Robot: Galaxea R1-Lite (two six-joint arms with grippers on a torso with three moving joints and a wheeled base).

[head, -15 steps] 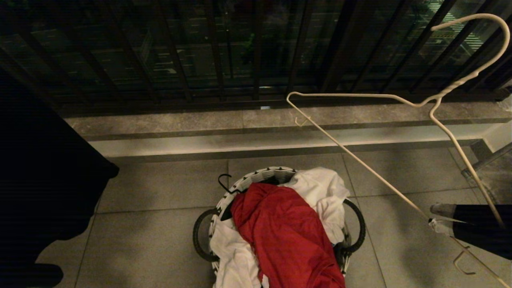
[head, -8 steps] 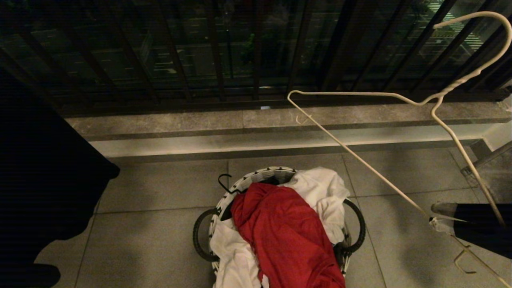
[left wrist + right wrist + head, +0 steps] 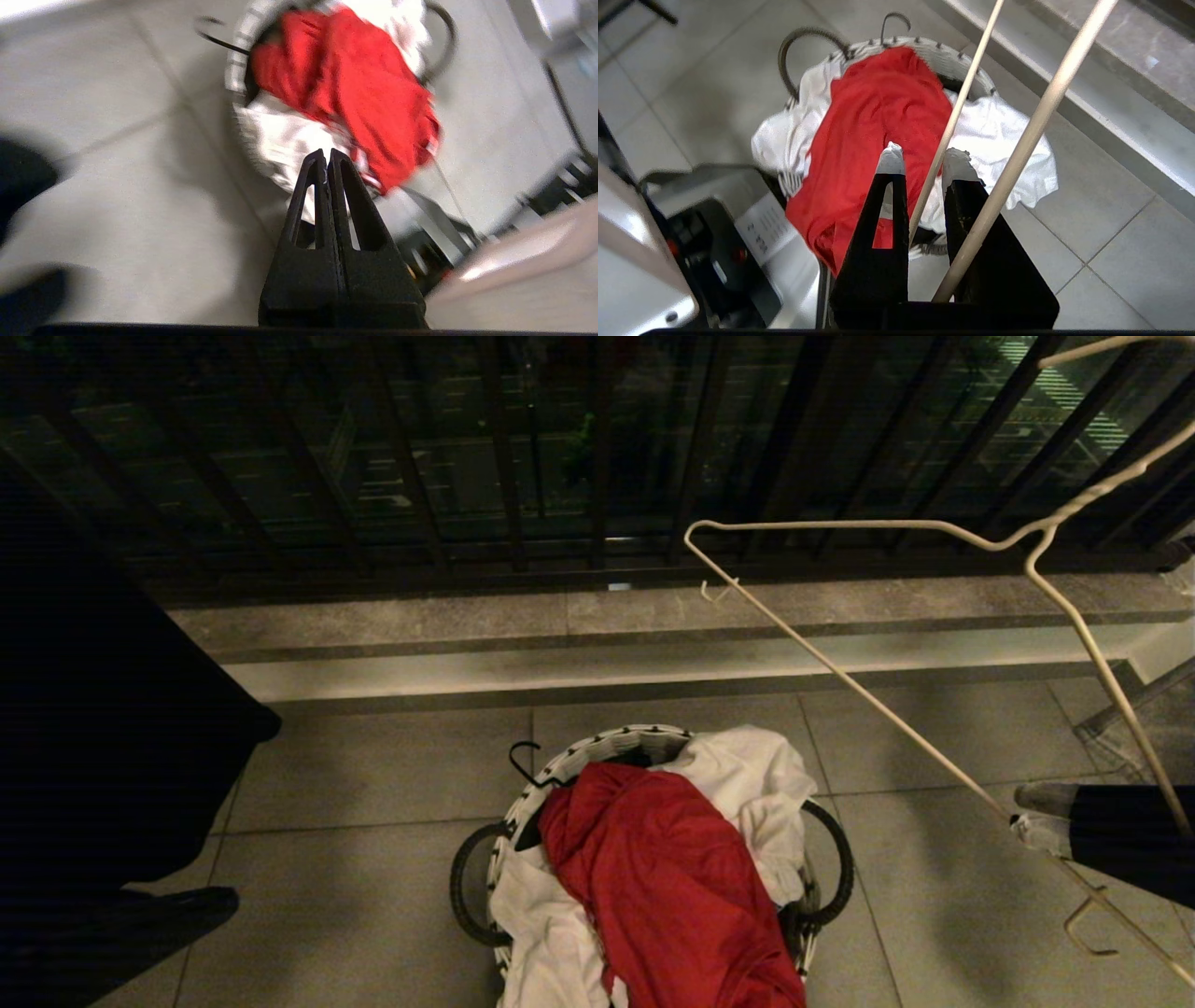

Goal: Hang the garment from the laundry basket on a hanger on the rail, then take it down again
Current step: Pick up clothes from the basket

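While the right hand (image 3: 1032, 829) keeps its narrow grip on the hanger (image 3: 878, 709), lifted slightly higher than a second ago, your left hand (image 3: 326, 161), fingers pressed shut and empty, has swung out to the left of the laundry basket (image 3: 607, 745). The garment (image 3: 667, 882) remains heaped inside, untouched; pickup looks next.

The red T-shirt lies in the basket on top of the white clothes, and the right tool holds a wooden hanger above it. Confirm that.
One thing is wrong: the right tool holds a thin cream-white wire hanger, not a wooden one, as the right wrist view shows. The red T-shirt does lie in the basket on the white clothes.
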